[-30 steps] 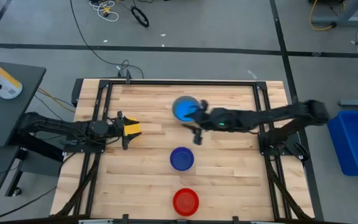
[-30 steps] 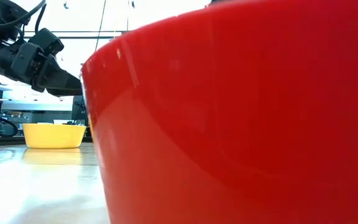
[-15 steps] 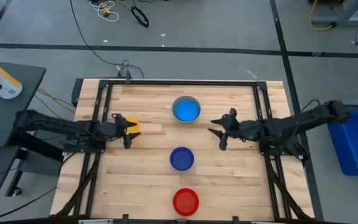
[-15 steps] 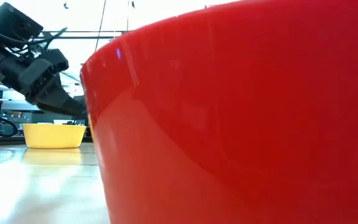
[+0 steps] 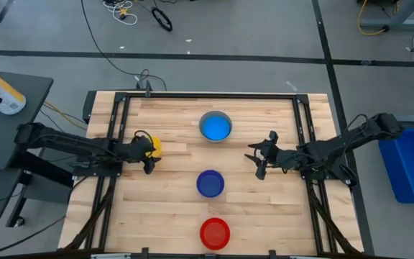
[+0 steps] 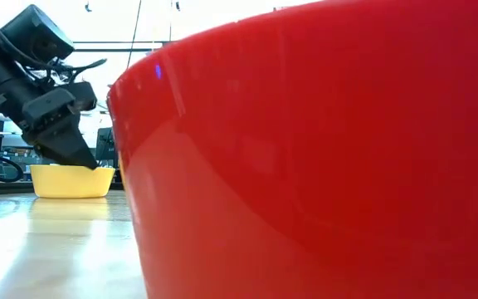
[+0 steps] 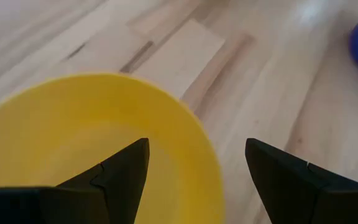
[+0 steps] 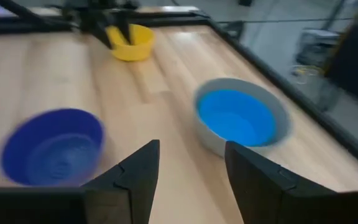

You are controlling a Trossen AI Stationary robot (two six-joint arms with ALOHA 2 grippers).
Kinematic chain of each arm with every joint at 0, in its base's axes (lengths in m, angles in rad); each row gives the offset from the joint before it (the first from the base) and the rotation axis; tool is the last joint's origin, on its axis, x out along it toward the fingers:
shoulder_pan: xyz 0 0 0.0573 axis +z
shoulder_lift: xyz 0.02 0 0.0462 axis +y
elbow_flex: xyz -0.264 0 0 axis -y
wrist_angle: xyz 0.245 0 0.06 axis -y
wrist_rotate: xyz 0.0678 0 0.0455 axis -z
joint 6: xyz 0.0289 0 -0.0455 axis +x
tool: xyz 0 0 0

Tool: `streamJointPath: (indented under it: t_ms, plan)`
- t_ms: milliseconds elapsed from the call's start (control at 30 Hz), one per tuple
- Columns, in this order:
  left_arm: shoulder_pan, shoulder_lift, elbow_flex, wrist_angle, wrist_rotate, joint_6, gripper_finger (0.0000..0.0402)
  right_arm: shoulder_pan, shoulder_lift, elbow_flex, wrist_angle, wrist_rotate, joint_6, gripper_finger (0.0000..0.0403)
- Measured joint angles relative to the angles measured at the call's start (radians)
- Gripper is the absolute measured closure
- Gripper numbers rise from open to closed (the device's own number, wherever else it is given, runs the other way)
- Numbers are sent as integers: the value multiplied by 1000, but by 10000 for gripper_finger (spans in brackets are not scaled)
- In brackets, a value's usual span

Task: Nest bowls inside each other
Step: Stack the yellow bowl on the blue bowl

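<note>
A light blue bowl sits inside the grey bowl at the table's far middle. The dark blue bowl and the red bowl stand alone nearer the front. At the left stands the yellow bowl. My left gripper is open and tipped down over it. One finger is above the bowl's inside and the other outside its rim; no touch shows. My right gripper hangs open above bare wood, right of the bowls.
A black metal frame runs around the wooden table. The red bowl fills most of the low view. Bare wood lies between the bowls and both side rails.
My right gripper has drawn back from the grey and light blue bowls toward the table's right edge and sunk a little. Both bowls stay nested where they were. My left gripper has tipped downward and rolled, its fingertips now at the yellow bowl's rim.
</note>
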Motion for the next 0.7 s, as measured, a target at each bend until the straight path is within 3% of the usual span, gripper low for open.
streamJointPath:
  t_ms: [100,267,533,700]
  plan:
    - [0,48,0,13,-3,-11,125,38,-16,-28,-17,99,17,205]
    - [0,95,0,51,-15,-12,125,105,-99,-119,86,145,13,201]
    - [0,103,0,57,-41,-8,125,255,-369,-289,293,150,-181,219]
    - [0,103,0,57,-54,-8,125,342,-572,-418,386,223,-289,238]
